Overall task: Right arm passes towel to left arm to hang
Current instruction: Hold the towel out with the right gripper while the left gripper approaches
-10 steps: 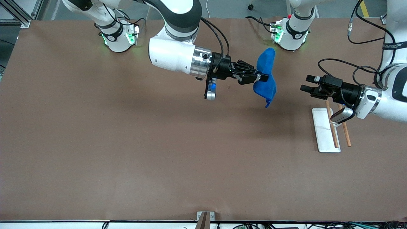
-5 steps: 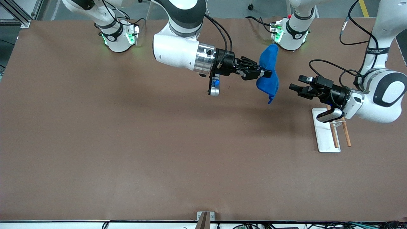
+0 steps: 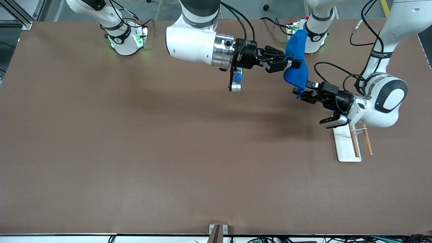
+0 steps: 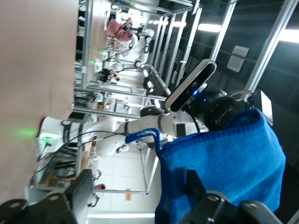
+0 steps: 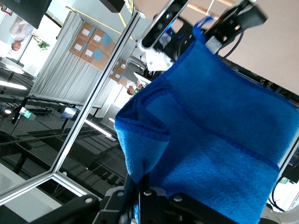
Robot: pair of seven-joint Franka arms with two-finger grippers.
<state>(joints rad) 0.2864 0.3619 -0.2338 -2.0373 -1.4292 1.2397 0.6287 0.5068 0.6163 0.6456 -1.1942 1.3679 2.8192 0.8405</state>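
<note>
Above the counter [image 3: 168, 152], up past the white tray [image 3: 343, 148] with its wooden rods [image 3: 367, 144], hangs the towel [image 3: 297, 72], bright blue, bunched, darker-hemmed. The left claw [image 3: 299, 94] stands open, its fingers either side of the towel's lowest corner. Bare brown counter lies wide toward the right arm's end, and the right claw [image 3: 294, 64] is clamped shut on the towel's middle.

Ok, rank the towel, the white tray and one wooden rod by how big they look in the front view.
Largest to smallest as they look:
1. Towel, though the right gripper holds it up in the air, nearer the camera, so its lead over the tray is unsure.
2. White tray, partly covered by the left arm.
3. Wooden rod, clearly thinnest.
</note>
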